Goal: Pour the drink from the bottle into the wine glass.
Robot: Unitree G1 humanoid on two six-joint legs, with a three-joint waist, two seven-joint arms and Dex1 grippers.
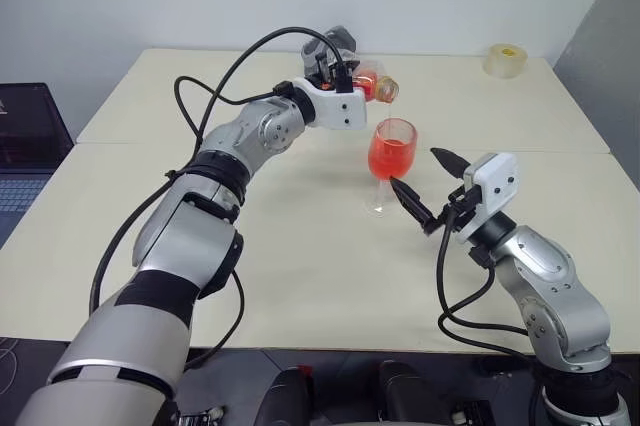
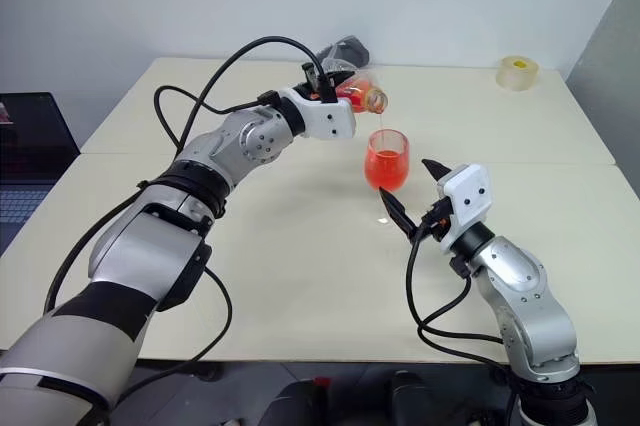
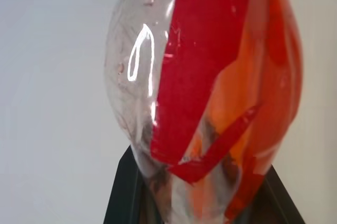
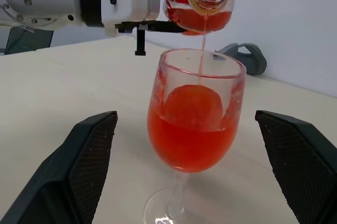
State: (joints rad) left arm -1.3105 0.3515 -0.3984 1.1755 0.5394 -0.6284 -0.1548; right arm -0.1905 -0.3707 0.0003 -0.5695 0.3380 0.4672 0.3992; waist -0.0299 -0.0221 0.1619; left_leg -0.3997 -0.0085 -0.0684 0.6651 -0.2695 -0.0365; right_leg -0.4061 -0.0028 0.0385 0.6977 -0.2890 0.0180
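Right wrist view gives us the clearest read: bottle (image 4: 200,4) tipped mouth-down above the wine glass (image 4: 196,124), a thin stream of drink (image 4: 202,50) falling inside the rim. Glass stands upright on the table (image 1: 300,276), bowl roughly half full. Left gripper (image 1: 335,74) is clamped shut around the bottle body, holding it nearly level over the glass. Right gripper (image 1: 428,189) sits just beside the glass, fingers spread wide either side of the stem, not touching it as far as we can see. To pour well we judge: keep the mouth centred over the bowl, tilt slowly so the stream stays thin, watch the fill level, right the bottle before it nears the rim. Risk: a splash or nudging the stem.
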